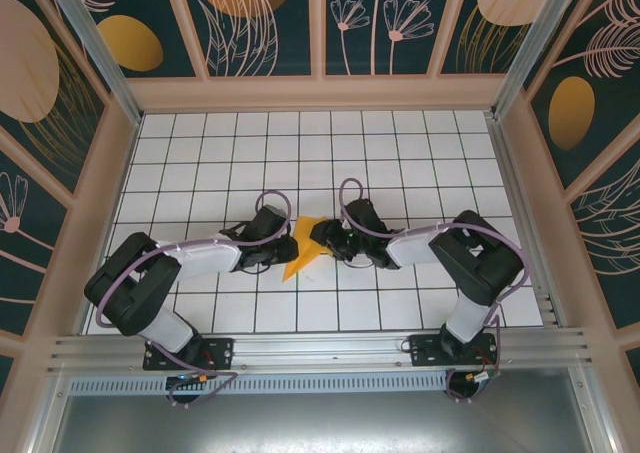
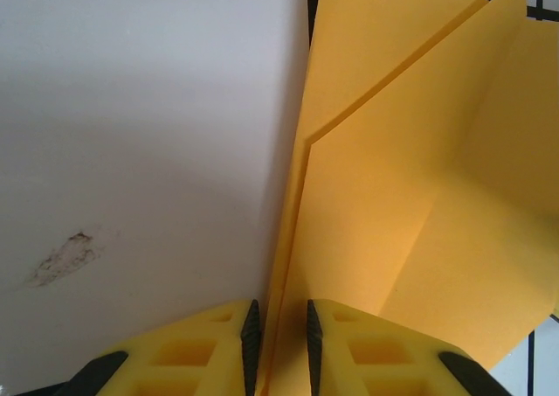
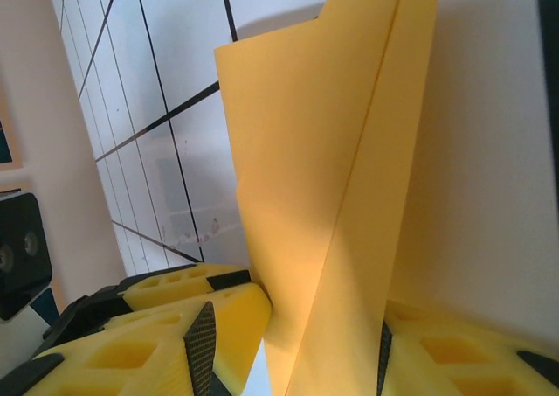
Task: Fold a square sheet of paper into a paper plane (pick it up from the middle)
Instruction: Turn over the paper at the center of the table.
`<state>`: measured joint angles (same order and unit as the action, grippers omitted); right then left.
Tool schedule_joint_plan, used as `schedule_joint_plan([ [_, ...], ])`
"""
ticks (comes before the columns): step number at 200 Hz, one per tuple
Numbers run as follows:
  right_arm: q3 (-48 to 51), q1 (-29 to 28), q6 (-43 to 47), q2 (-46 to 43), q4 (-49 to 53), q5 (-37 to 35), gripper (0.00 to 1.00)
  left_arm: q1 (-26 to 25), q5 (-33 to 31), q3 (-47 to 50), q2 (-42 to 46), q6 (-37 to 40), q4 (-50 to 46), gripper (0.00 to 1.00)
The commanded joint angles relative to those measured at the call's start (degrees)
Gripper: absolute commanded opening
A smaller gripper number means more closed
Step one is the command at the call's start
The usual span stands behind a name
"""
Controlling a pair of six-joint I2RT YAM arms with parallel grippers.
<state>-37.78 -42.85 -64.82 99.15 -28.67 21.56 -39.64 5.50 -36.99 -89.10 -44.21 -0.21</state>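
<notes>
Folding stood midway: left gripper pinched the creased sheet of paper narrowly; right gripper, at its three o'clock, straddled it wider, grip unclear. A wing crease seemed due next.

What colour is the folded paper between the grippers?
The paper is plain orange-yellow; the left wrist view shows it best.
</notes>
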Motion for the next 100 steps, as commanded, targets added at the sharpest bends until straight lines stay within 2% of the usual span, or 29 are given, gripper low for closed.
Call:
schedule_joint_plan([
  [1, -2.3, 0.1, 1.6, 2.0, -3.3, 2.1, 0.49, -0.4, 2.9, -0.5, -2.0, -1.0, 2.2, 0.23],
  [100, -6.3, -0.1, 5.7, 6.4, -3.2, 2.7, 0.34, -0.4, 2.8, 0.4, -0.3, -1.7, 2.4, 0.21],
])
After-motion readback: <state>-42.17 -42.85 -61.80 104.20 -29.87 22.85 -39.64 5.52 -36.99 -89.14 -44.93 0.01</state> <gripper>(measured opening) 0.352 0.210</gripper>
